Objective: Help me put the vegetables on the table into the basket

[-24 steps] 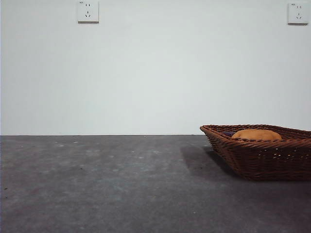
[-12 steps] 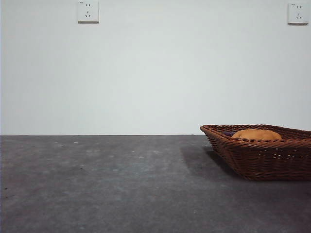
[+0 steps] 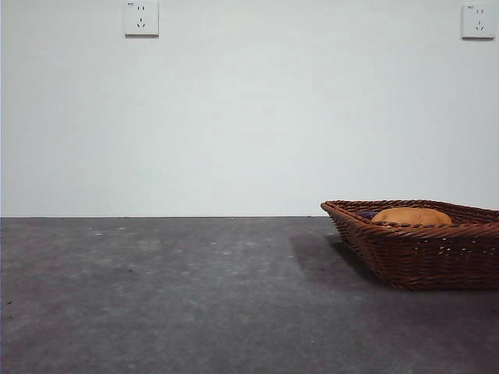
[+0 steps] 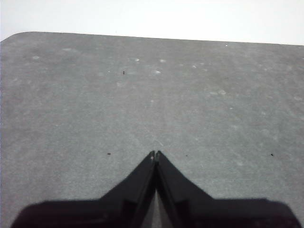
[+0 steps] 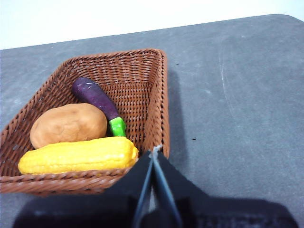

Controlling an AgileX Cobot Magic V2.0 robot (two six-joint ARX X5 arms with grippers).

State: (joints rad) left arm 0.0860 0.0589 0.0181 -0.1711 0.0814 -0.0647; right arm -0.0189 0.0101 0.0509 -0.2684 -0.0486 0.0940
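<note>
Now all three vegetables are lying inside the basket (image 5: 142,80), and both hands are pressed closed on nothing.

Seen from the right wrist, the corn cob (image 5: 78,155) is lying along the basket's near wall at the lower left of the frame, with the potato (image 5: 69,124) just behind it and touching it, and the eggplant (image 5: 97,100) slanting beside the potato, its green tip pointing toward the corn. The right hand (image 5: 155,153) is hovering with its jaws meeting at the tips, just outside the basket's near corner. The left hand (image 4: 155,155) is hanging over the bare grey surface (image 4: 152,95) with its jaws likewise closed tip to tip. From the front, the basket (image 3: 421,253) is sitting at the right edge of the frame, the potato (image 3: 412,216) showing above its rim, with two wall sockets (image 3: 141,18) high on the wall.
</note>
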